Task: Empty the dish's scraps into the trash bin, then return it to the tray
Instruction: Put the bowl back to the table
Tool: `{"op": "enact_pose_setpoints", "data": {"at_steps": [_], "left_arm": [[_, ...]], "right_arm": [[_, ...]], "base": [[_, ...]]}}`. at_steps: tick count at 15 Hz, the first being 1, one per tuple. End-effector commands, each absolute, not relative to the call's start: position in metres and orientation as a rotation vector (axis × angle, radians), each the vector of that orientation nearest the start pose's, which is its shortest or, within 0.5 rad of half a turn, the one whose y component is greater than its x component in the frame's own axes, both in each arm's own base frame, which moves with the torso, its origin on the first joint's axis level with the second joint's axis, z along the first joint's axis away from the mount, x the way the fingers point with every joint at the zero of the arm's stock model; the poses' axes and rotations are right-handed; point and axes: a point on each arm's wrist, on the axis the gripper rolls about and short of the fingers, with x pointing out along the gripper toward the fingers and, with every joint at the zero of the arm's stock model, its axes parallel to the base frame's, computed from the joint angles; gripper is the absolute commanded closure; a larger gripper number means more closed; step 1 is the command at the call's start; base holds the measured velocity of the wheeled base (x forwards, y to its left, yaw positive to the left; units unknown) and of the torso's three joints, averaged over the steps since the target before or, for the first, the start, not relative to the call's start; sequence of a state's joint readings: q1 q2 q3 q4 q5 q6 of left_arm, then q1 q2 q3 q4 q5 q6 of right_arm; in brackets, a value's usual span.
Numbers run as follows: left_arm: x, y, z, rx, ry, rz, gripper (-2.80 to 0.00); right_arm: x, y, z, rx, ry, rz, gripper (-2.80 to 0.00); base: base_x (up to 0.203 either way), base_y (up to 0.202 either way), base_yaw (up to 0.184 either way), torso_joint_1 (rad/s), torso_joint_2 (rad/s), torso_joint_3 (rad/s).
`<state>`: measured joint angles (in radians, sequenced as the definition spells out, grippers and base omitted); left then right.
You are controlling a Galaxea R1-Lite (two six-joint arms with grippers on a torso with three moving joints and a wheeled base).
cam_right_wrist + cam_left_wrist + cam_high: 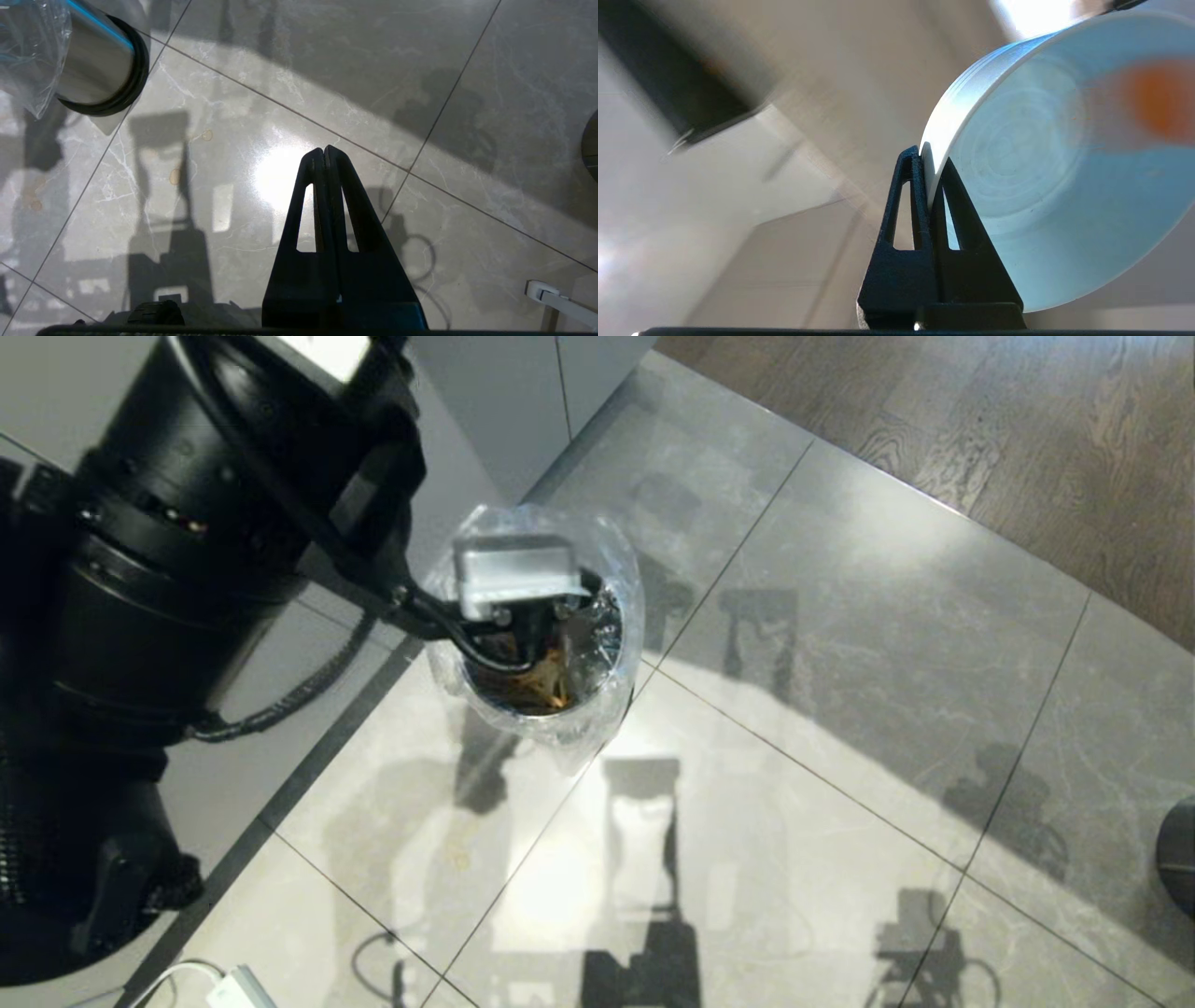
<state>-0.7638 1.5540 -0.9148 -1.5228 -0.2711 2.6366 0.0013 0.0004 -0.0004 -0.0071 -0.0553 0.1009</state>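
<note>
Left gripper (927,156) pinches dish (1045,158) rim, seen only in left wrist view; orange scrap blur (1157,100) inside. Head view: trash bin (611,616) holds scraps. Right gripper (324,151) closed, empty.

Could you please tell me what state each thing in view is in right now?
dish: tipped on edge, rim pinched, orange smear inside.
left gripper: shut on the dish's rim, over the trash bin.
trash bin: upright, clear bag lining it, orange scraps inside.
right gripper: shut, empty, above the tiled floor.
</note>
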Motion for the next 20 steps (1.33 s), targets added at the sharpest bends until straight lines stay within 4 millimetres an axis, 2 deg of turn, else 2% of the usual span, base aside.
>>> {"op": "enact_pose_setpoints", "data": {"at_steps": [1,2,5,8,10,13,16,20], "left_arm": [[0.163,-0.165,0.352,1.897,-1.442,0.91,0.0],[0.16,-0.163,0.362,1.868,-1.444,0.957,0.0],[0.154,-0.162,0.367,1.837,-1.459,0.977,0.0],[0.153,-0.166,0.357,1.854,-1.487,0.92,0.0],[0.152,-0.164,0.357,1.854,-1.415,0.906,0.0],[0.154,-0.156,0.348,1.844,-1.052,0.794,0.0],[0.155,-0.143,0.336,1.728,-0.669,0.684,0.0],[0.156,-0.125,0.329,1.542,-0.332,0.667,0.0]], "right_arm": [[-0.023,-0.001,0.076,0.101,-0.01,-0.054,0.0],[-0.023,-0.001,0.076,0.101,-0.01,-0.053,0.0],[-0.023,-0.001,0.076,0.101,-0.01,-0.054,0.0],[-0.023,-0.001,0.076,0.101,-0.01,-0.053,0.0],[-0.023,-0.001,0.076,0.101,-0.01,-0.053,0.0],[-0.023,-0.001,0.076,0.101,-0.011,-0.055,0.0],[-0.023,-0.001,0.076,0.101,-0.011,-0.055,0.0],[-0.023,-0.001,0.076,0.101,-0.01,-0.055,0.0]], "base": [[0.0,0.0,0.0,0.0,0.0,0.0],[0.0,0.0,0.0,0.0,0.0,0.0],[0.0,0.0,0.0,0.0,0.0,0.0],[0.0,0.0,0.0,0.0,0.0,0.0],[0.0,0.0,0.0,0.0,0.0,0.0],[0.0,0.0,0.0,0.0,0.0,0.0],[0.0,0.0,0.0,0.0,0.0,0.0],[0.0,0.0,0.0,0.0,0.0,0.0]]}}
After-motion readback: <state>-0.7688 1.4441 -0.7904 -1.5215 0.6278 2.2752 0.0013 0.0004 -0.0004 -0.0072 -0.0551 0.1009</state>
